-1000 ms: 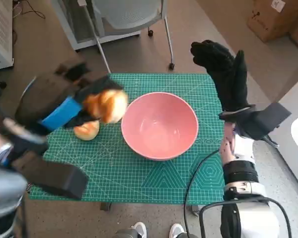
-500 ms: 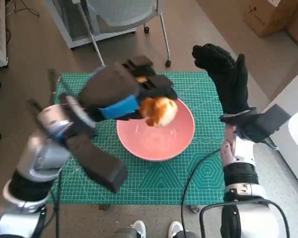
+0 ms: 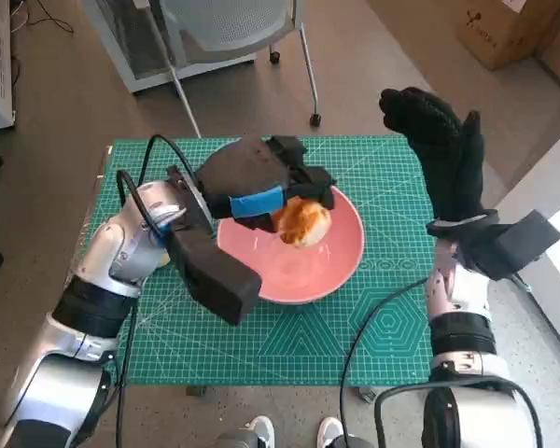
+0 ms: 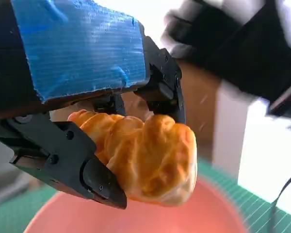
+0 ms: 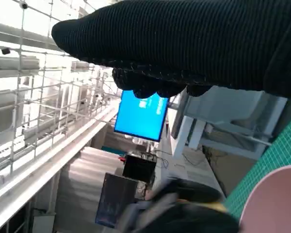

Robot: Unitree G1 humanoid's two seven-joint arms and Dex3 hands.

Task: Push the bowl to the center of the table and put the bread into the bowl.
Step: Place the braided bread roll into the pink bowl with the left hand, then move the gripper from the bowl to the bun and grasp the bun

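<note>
Left hand point(image 3: 261, 182) sits over the pink bowl point(image 3: 341, 266), fingers closed round the bread point(image 3: 303, 221) — a golden, knobbly roll held above the bowl's inside, over about its middle. Whether the roll touches the bowl floor cannot be told from the head view. In the left wrist view the roll point(image 4: 145, 160) is clamped between the black fingers point(image 4: 99, 182) on one side and point(image 4: 165, 90) on the other, with the blue tape point(image 4: 82, 43) across the back of the hand point(image 4: 77, 73) and the bowl's point(image 4: 218, 213) pink inside blurred beneath it; the roll looks clear of the pink surface there.

The bowl stands on the green cutting mat point(image 3: 289, 341) that covers the table, roughly central, a little towards the far edge. The left forearm point(image 3: 121, 252) crosses the mat's left part, and a black block on the wrist point(image 3: 215, 271) hangs over the bowl's near-left rim.

Right hand point(image 3: 443, 154) is raised at the table's far right corner, off to the right of the bowl and not touching it — gloved fingers extended and close together, holding nothing. In the right wrist view the glove point(image 5: 184, 43) is a dark band, with a sliver of the bowl's rim point(image 5: 276, 204) and the mat point(image 5: 281, 150) in one corner, and a blue screen point(image 5: 143, 114) in the room behind

A chair point(image 3: 229, 28) stands on the floor beyond the table; shoe tips point(image 3: 294, 434) show at the near edge
</note>
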